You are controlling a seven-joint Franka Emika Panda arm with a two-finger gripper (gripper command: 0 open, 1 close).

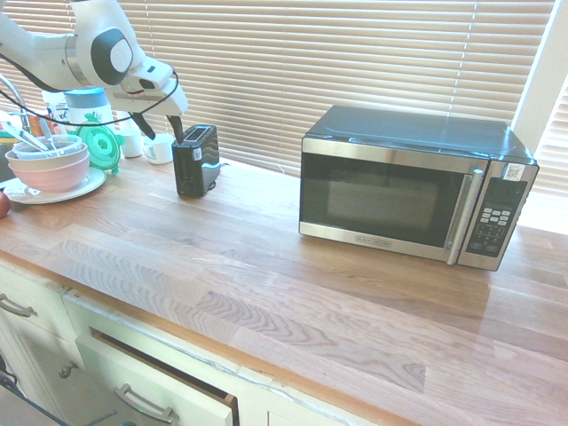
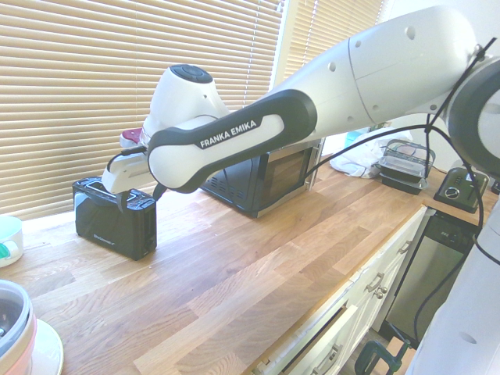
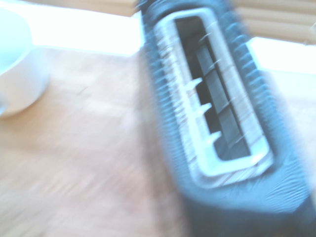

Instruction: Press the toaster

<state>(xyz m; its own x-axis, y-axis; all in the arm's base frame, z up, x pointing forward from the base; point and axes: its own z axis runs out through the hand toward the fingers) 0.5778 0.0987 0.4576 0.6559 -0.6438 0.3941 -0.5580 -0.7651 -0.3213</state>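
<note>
The toaster [image 1: 197, 158] is set upright on the wooden bench [image 1: 293, 266], well apart from the microwave [image 1: 413, 186] and near a white mug [image 1: 161, 148]. The fingers [image 1: 176, 127] are seen spread wide apart, with nothing held between them, poised just above the toaster's silvery slotted top; contact cannot be made out. In the wrist view the slot is blurred.

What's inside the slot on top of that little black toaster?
The wrist view looks down into the toaster: only bare wire guides and dark inner walls show, no bread. The slot's bottom is too dark and blurred to see. The open gripper hangs just above it.
</note>
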